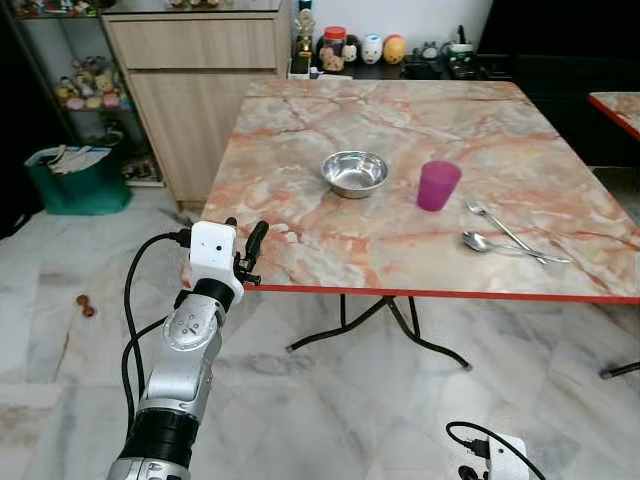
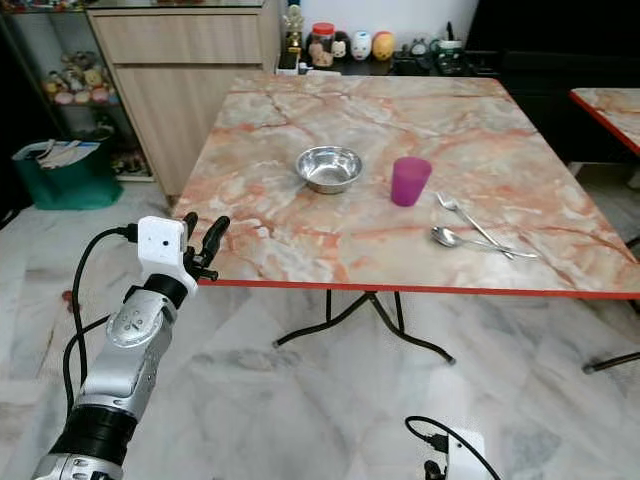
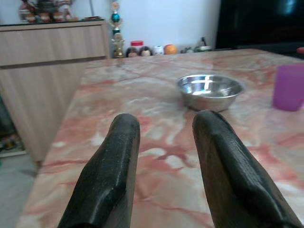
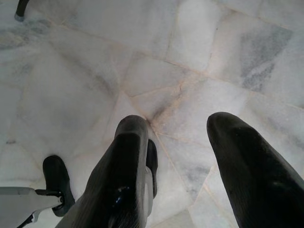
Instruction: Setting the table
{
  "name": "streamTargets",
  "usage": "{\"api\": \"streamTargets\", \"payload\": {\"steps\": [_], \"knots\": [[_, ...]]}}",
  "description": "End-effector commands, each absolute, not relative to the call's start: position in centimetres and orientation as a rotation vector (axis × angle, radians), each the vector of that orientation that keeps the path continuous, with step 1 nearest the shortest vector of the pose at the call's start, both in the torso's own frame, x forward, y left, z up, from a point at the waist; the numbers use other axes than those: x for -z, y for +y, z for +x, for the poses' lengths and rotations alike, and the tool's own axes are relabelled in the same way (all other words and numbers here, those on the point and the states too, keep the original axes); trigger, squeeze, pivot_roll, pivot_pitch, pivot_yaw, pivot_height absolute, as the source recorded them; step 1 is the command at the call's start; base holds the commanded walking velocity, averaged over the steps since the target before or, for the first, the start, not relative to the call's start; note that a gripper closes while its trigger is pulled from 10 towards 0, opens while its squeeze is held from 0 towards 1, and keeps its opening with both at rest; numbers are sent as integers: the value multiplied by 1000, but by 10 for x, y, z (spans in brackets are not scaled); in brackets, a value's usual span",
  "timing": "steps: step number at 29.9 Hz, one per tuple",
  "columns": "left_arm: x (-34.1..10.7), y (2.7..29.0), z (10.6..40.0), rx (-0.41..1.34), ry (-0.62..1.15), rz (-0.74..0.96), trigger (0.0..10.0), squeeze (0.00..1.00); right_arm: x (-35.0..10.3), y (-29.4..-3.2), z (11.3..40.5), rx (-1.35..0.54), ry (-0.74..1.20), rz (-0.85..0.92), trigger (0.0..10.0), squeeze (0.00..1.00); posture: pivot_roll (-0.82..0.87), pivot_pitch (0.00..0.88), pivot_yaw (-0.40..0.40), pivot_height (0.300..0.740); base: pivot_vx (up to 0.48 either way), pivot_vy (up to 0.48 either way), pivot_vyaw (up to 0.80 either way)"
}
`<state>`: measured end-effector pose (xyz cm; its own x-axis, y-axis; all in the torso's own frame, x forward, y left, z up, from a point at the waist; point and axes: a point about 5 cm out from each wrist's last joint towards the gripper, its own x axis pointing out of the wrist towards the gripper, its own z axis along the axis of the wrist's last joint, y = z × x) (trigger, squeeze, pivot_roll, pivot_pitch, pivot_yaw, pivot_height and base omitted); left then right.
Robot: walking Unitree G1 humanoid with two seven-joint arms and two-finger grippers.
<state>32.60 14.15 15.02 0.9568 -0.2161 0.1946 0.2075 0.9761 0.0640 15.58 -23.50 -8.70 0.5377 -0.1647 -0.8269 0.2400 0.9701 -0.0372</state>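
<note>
Marbled pink and cream, the table [image 1: 300, 240] carries everything the setting needs: a steel bowl [image 1: 354, 173] near its middle, a purple cup [image 1: 438, 185] just beside the bowl on the robot's right, and a fork [image 1: 500, 229] and a spoon [image 1: 495, 245] lying crossed nearer the right front edge. The left claw [image 1: 243, 252] is raised at the table's near left corner, well above the top, its two black fingers [image 3: 107, 175] apart and empty, aimed across the marble at the bowl. The reach seems only begun, with the bowl well apart from the claw. To do it well, I would carry the claw forward low over the marble, keep the fingers spread so that one passes inside the rim and one outside, and close on the near wall of the bowl; polished steel is likely to slip, so a square, firm pinch matters. The cup stands close enough that a wide sweep could tip it. The right claw [image 4: 180, 142] hangs idle over the marble floor [image 4: 71, 71], fingers apart and holding nothing. Whether the bowl and cup hold anything is hard to judge; the bowl looks bare but its shine confuses. Which piece of cutlery lies on top where the handles cross is too fine to make out, and a second table [image 1: 618, 108] is cut off at the right edge.
</note>
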Motion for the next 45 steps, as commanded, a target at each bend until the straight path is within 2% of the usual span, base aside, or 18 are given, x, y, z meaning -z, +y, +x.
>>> {"api": "streamTargets", "payload": {"steps": [1, 10, 45], "knots": [[-150, 138, 324, 239, -202, 34, 10000, 0, 87, -238, 154, 248, 978, 81, 10000, 0, 95, 0, -15, 727, 0, 0, 0], [-149, 136, 324, 260, -186, 24, 10000, 0, 87, -238, 154, 245, 986, 75, 10000, 0, 97, 0, -15, 727, 97, 0, -149], [-150, 134, 324, 275, -186, 13, 10000, 0, 88, -236, 154, 191, 1010, 77, 10000, 0, 101, 0, -19, 727, 389, 0, -19]]}}
